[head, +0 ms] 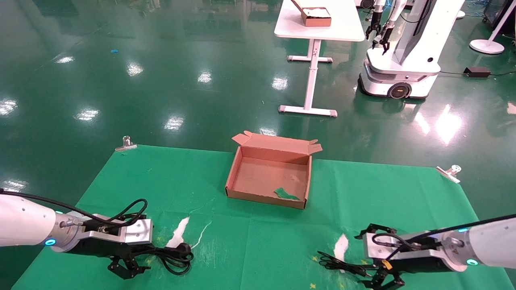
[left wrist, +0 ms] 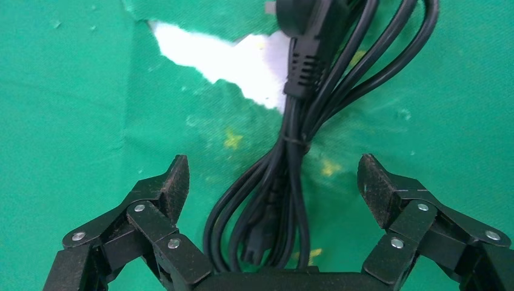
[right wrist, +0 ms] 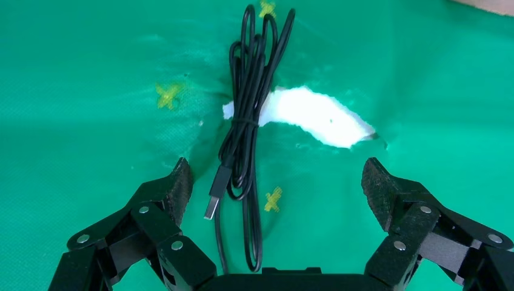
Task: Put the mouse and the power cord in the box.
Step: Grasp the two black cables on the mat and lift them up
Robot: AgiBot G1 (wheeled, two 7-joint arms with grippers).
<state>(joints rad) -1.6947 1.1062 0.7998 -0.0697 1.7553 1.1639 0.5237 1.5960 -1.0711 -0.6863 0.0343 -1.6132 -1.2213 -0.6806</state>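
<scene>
We see the left tool (head: 125, 269) at the near left of the table (head: 250, 237), which is covered by a green cloth; its fingers (left wrist: 171, 185) are spread wide and grip nothing. The power cord (head: 173, 254), a bundle of thick black loops with a chunky plug toward the table's middle, lies on the cloth just beside this tool. In the left wrist view the bundled cord (left wrist: 291, 163) runs between the two spread fingers, apart from both pads, its plug partly over a white tear in the cloth.

We see the right tool (head: 383, 278) at the near right of the table, likewise spread and empty. A thin black wire (head: 342, 264), coiled and tied, lies on the cloth just beside it on the side toward the table's middle. In the right wrist view this wire (right wrist: 245, 139) lies between the open fingers (right wrist: 176, 188), nearer one of them, with a flat silver USB plug (right wrist: 213, 203) at its free end. We cannot make out the mouse body itself in any view.

The box (head: 269, 177) stands open toward the far middle of the table, well apart from both tools, lid flap raised at its far side; a green scrap (head: 287, 194) lies in its near right corner. No brand, label or writing can be read on any item.
</scene>
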